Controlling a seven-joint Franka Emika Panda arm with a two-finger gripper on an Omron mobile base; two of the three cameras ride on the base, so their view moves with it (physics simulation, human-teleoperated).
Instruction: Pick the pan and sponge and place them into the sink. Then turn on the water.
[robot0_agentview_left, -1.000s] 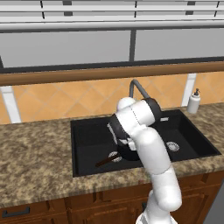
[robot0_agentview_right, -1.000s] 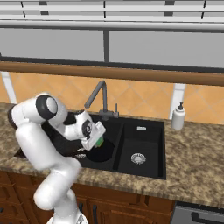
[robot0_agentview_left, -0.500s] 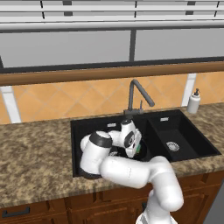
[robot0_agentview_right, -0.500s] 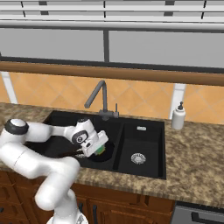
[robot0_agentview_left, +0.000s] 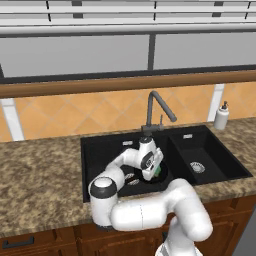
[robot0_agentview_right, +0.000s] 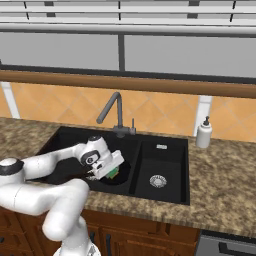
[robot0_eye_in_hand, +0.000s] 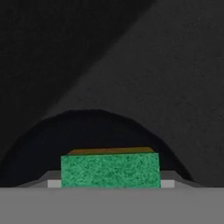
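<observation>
I see the sponge (robot0_eye_in_hand: 109, 169) sitting between my gripper (robot0_agentview_right: 109, 171) jaws, low over the pan (robot0_eye_in_hand: 94, 131) in the sink's (robot0_agentview_left: 120, 145) larger basin; whether they clamp it or have released, I cannot tell; next, let go, withdraw, reach the faucet (robot0_agentview_left: 156, 109).

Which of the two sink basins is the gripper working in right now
The larger basin, the one under the faucet. The gripper with the sponge is down inside it; the smaller basin holds just its drain.

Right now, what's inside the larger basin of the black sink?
In the black double-basin sink: the white arm's pincer with the green-and-yellow sponge. A round black pan lies below, mostly covered.
</observation>
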